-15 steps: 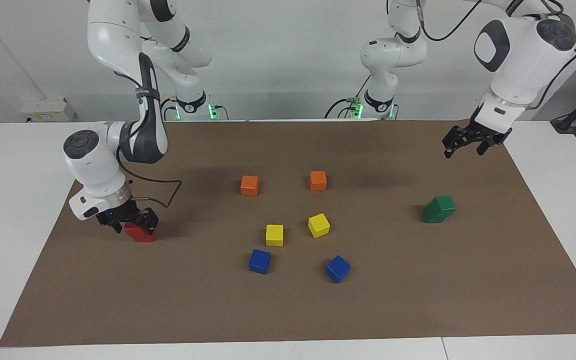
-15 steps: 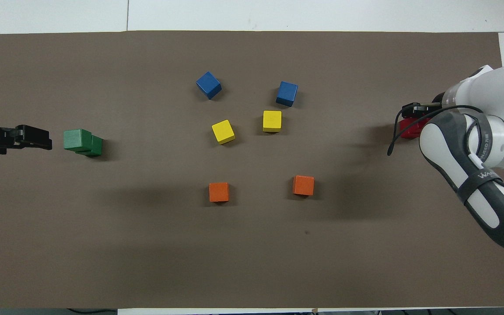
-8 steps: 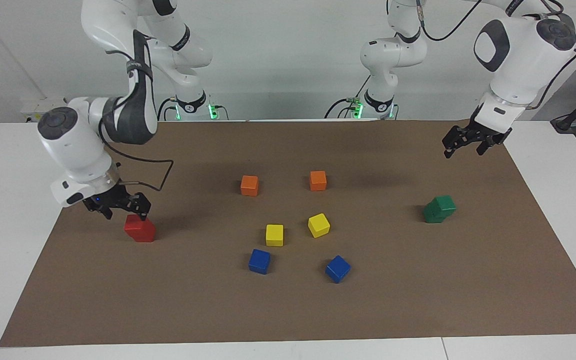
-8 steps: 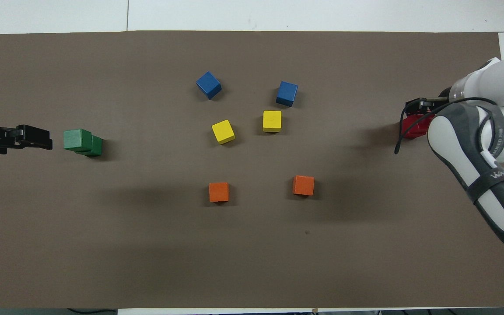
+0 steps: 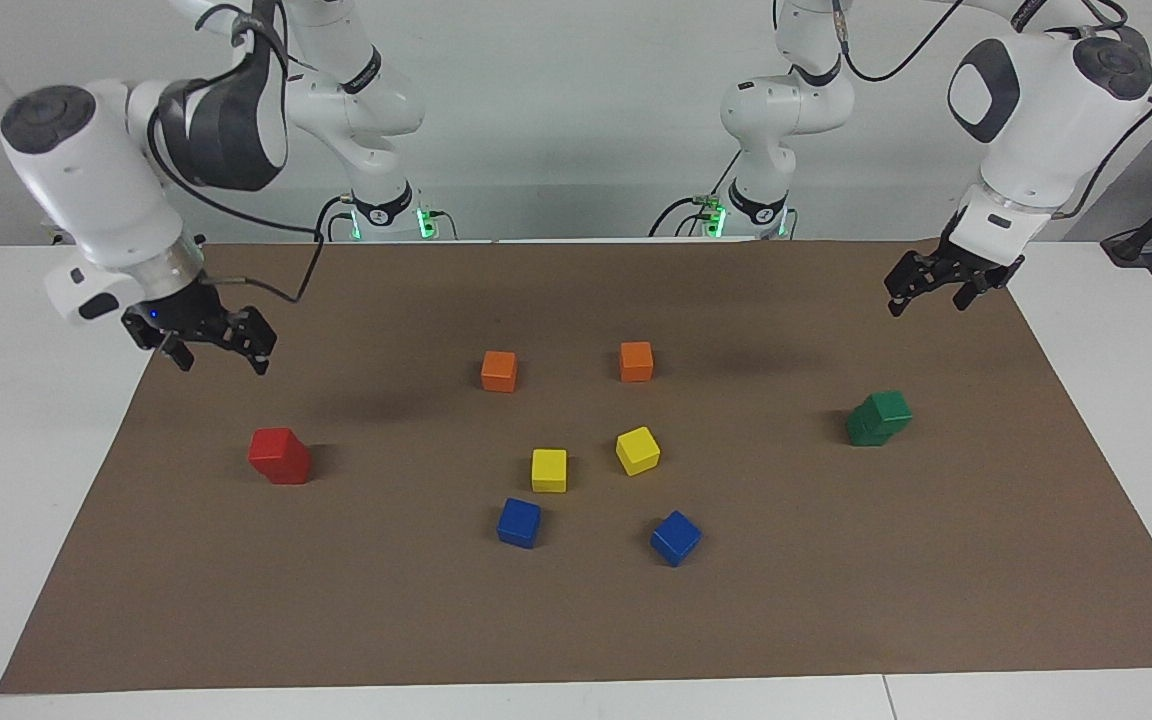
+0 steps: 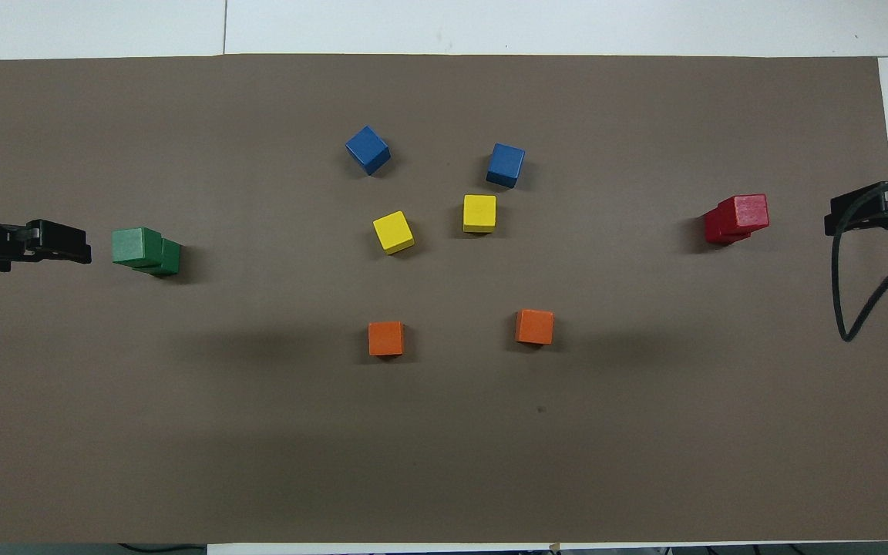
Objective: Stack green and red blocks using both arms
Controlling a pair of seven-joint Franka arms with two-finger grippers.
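Two red blocks [image 5: 279, 455] stand stacked, the upper one skewed, on the brown mat toward the right arm's end; the stack also shows in the overhead view [image 6: 737, 218]. Two green blocks [image 5: 878, 417] stand stacked, also skewed, toward the left arm's end, and show in the overhead view [image 6: 141, 250]. My right gripper [image 5: 223, 360] is open and empty, raised over the mat's edge beside the red stack [image 6: 837, 220]. My left gripper [image 5: 926, 303] is open and empty, raised over the mat near its end, apart from the green stack [image 6: 74, 248].
In the middle of the mat [image 5: 576, 620] lie two orange cubes [image 5: 499, 370] [image 5: 636, 361] nearest the robots, then two yellow cubes [image 5: 549, 470] [image 5: 637, 450], then two blue cubes [image 5: 519, 522] [image 5: 675, 537]. A black cable [image 6: 845, 308] hangs from the right arm.
My right gripper has let go of the upper red block and risen away from the stack, out toward its end of the table. The left arm has not moved.
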